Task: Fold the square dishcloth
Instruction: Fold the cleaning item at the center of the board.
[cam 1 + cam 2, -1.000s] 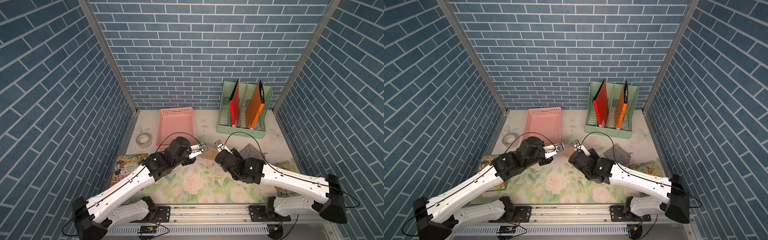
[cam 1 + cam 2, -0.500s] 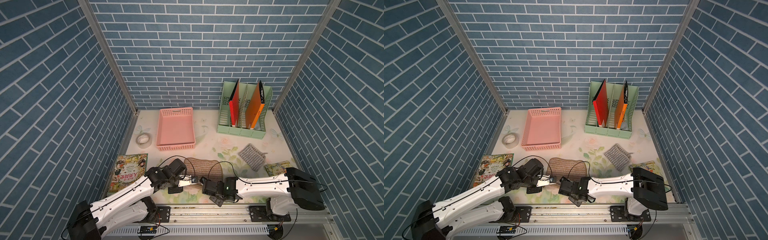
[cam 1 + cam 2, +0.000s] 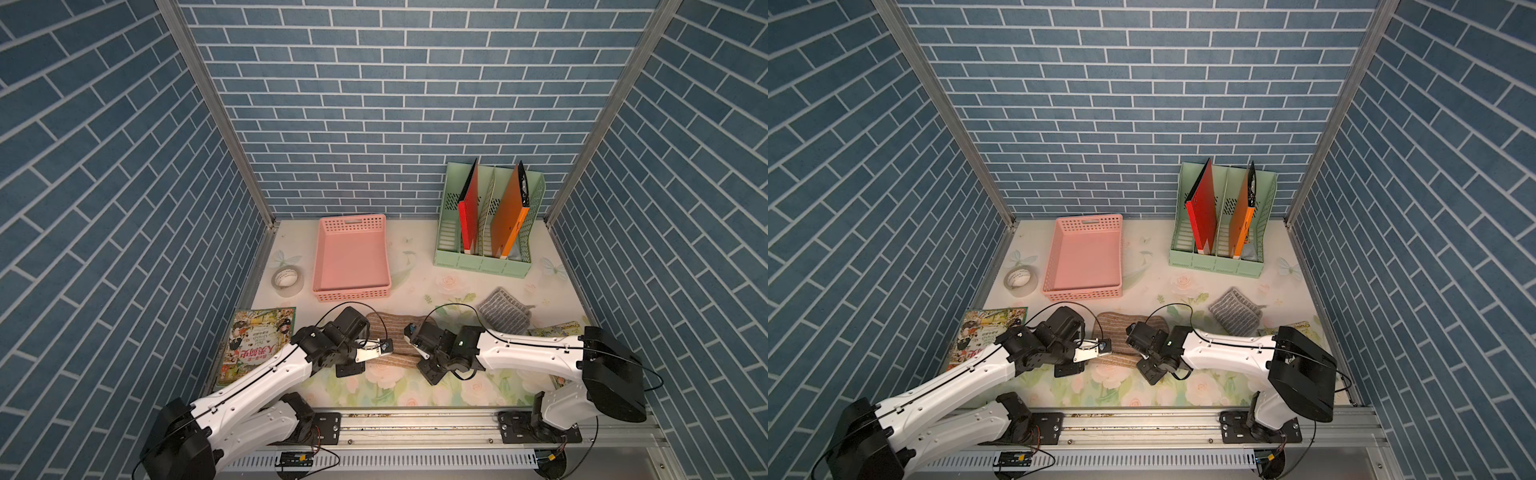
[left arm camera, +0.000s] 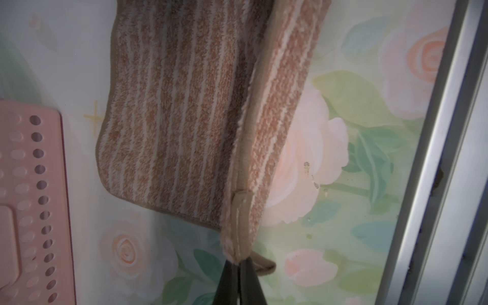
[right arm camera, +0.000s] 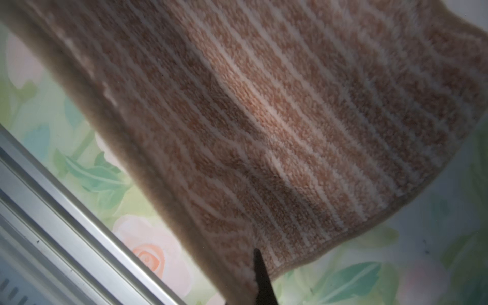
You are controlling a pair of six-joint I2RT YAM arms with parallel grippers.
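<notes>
The square dishcloth (image 3: 392, 332) lies on the flowered table cover (image 3: 457, 392), just on the robot's side of the pink basket (image 3: 351, 257). It is close to the basket's front wall but does not touch it. It is a thick terry cloth in tan-brown with thin cream stripes, bound all round in a plain beige hem, with rounded corners.

In the left wrist view the stripes run parallel to the basket's perforated wall (image 4: 39, 184). The edge of the cloth (image 4: 171, 118) farthest from the basket is raised off the table and turned up. Its hem stands as a ridge, and a narrow band of striped pile shows beyond it. A small beige tab is sewn at the lifted corner (a loop of the same tape curls out beside it).

The left gripper (image 4: 239, 261) has its dark fingers pressed together on that corner, pinching the hem. The right gripper (image 5: 253, 266) pinches the cloth (image 5: 290, 118) at the other corner of the same far-from-basket edge. One dark finger (image 5: 261, 274) shows against the pile and the other is hidden behind it. There the cloth hangs as a slack sheet, its lifted hem blurred and in shadow.

In both top views the two arms meet over the half of the cloth away from the basket, and the half nearer the basket lies flat.
</notes>
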